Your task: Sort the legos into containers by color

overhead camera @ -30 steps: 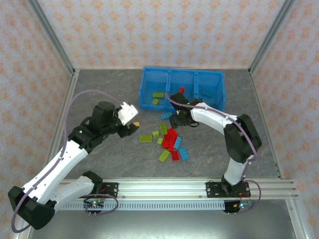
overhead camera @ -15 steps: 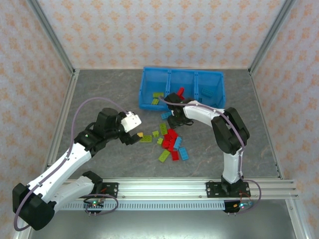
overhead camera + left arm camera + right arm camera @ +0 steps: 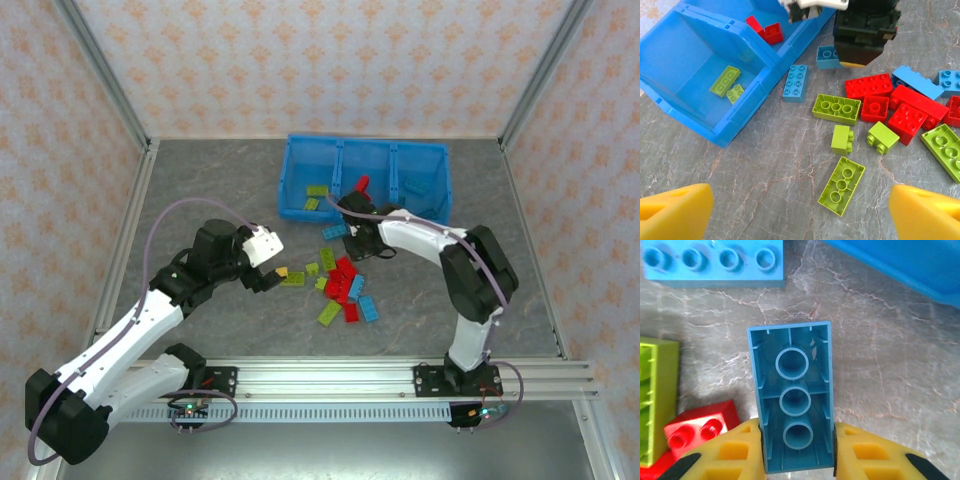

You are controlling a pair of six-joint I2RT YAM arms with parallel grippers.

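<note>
Yellow fingers (image 3: 747,445) of the right pincer (image 3: 797,455) clamped on one end of a light blue brick (image 3: 795,400), pressed to both long sides, hollow underside with three round tubes turned to the wrist camera. Held just in front of the blue bin (image 3: 365,143), over the grey marbled desk (image 3: 200,190) at the far edge of the loose pile (image 3: 345,287); resting on the desk or lifted clear, cannot tell. Close by on the desk: a second blue brick (image 3: 712,262) studs up, a green edge (image 3: 655,395), a small red brick (image 3: 705,432). Left pincer (image 3: 800,215) spread wide apart, gripping nothing, hanging over a long green brick (image 3: 842,185) at the near side of the pile. Beyond that, two small green cubes (image 3: 842,139), several red pieces, more light blue toward the bin. Inside the bin, two green bricks (image 3: 725,80) in the left compartment, red bricks (image 3: 765,31) in the middle one, a pale blue piece (image 3: 413,185) in the right one.
</note>
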